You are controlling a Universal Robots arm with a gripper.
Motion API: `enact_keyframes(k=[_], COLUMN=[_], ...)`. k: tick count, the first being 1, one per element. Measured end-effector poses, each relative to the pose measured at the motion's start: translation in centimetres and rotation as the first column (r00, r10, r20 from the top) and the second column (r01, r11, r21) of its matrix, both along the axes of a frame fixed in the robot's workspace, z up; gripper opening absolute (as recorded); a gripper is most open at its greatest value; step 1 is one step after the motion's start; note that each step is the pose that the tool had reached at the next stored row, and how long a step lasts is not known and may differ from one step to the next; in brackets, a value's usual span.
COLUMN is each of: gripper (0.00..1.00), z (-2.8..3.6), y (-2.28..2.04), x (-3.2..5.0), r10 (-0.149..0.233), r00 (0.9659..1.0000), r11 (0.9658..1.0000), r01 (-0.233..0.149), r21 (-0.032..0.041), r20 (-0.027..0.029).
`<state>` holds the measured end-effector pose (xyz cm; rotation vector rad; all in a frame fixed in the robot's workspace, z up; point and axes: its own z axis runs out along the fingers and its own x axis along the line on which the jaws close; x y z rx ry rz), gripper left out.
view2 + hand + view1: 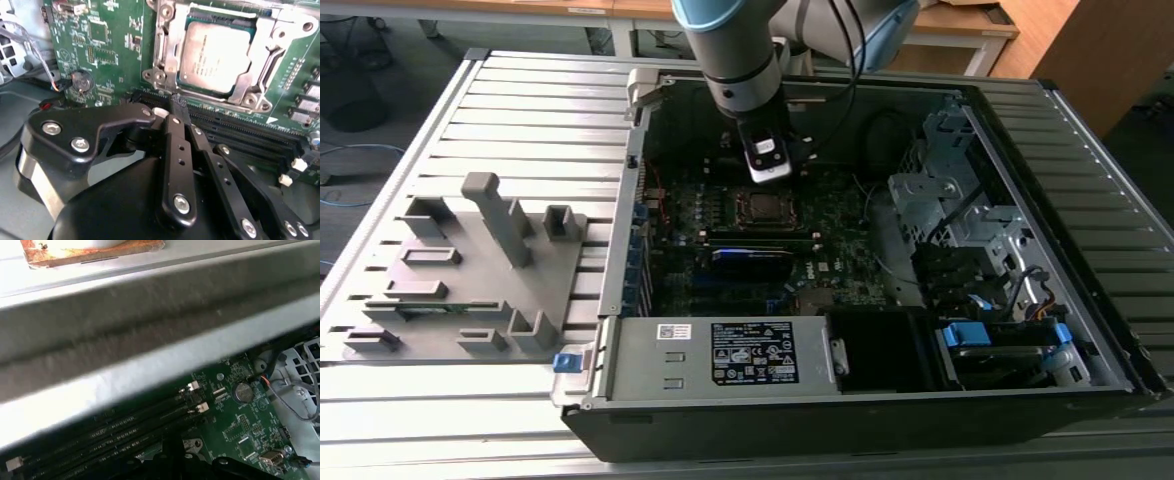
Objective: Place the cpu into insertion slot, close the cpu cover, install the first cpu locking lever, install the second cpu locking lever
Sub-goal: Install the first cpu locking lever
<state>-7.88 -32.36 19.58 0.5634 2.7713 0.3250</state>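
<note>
The cpu [215, 50], a flat square chip with a dull grey top, lies in the insertion slot [762, 208] on the green motherboard. The silver cpu cover [282, 37] frames it and looks to lie flat around it. I cannot tell how the locking levers stand. My gripper [177, 102] hangs just beside the socket, over the black memory slots, with its black fingers [175, 135] together and nothing between them. In the exterior view the gripper [770, 172] is straight above the motherboard, slightly behind the socket.
The open computer case holds a black-labelled power supply box [720, 352] at the front and metal drive bays [961, 210] on the exterior view's right. Long memory slots [240, 130] and a coin battery [80, 81] flank the socket. A grey fixture [467, 260] stands outside the case.
</note>
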Motion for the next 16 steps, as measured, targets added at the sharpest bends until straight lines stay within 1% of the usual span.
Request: enact_keyframes(k=[1,6,14,15,16], gripper=[0.11,0.11,0.11,0.11,0.11], z=[-0.04,-0.47,-0.83,-0.87,-0.91], y=[-0.06,-0.09,-0.09,-0.09,-0.1], x=[0.0,0.0,0.0,0.0,0.0], r10=[0.0,0.0,0.0,0.0,0.0], r00=[1.0,1.0,1.0,1.0,1.0], r11=[1.0,1.0,1.0,1.0,1.0], r01=[0.0,0.0,0.0,0.0,0.0], r21=[0.0,0.0,-0.0003,-0.0001,0.0015], r20=[-0.0001,0.0006,0.0005,0.0005,0.0004])
